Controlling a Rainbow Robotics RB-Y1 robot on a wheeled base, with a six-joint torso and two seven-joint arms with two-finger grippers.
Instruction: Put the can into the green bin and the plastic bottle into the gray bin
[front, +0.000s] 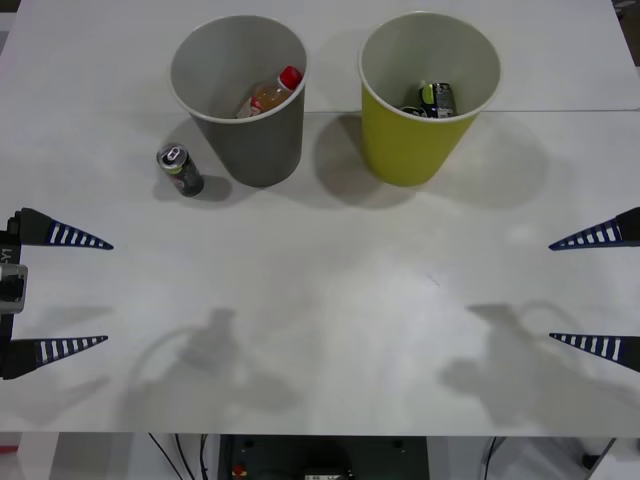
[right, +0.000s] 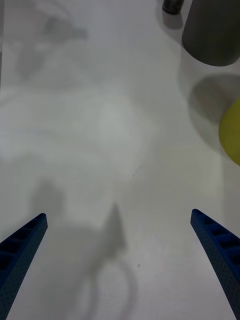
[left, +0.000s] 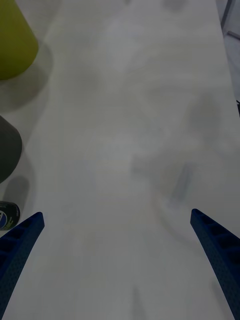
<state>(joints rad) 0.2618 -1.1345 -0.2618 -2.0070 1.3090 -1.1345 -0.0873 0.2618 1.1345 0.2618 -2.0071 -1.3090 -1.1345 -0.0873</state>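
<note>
A: Gray bin (front: 240, 100) in the upper left of the front view already has the plastic bottle (front: 272, 94) lying in it, red cap up toward the rim. The can (front: 180, 170) is the piece left out — it stands upright on the table (front: 330, 320) just beside that bin's lower left.

B: And the green bin (front: 428, 95)?

A: Upper right of the frame, well apart from the can, with a black can with a green label (front: 436, 100) already inside. That is not the one we want.

B: What about the arms?

A: Left gripper (front: 60, 295) sits at the left edge, fingers spread wide, holding nothing. Right gripper (front: 597, 290) mirrors it at the right edge — also wide open and empty.

B: So where is the risk?

A: I judge it lies in the tight spot. The can is so near the gray bin that a finger could nudge the bin or tip the can. The gray bin is also the closer one, so a drop there would be the wrong bin.
</note>
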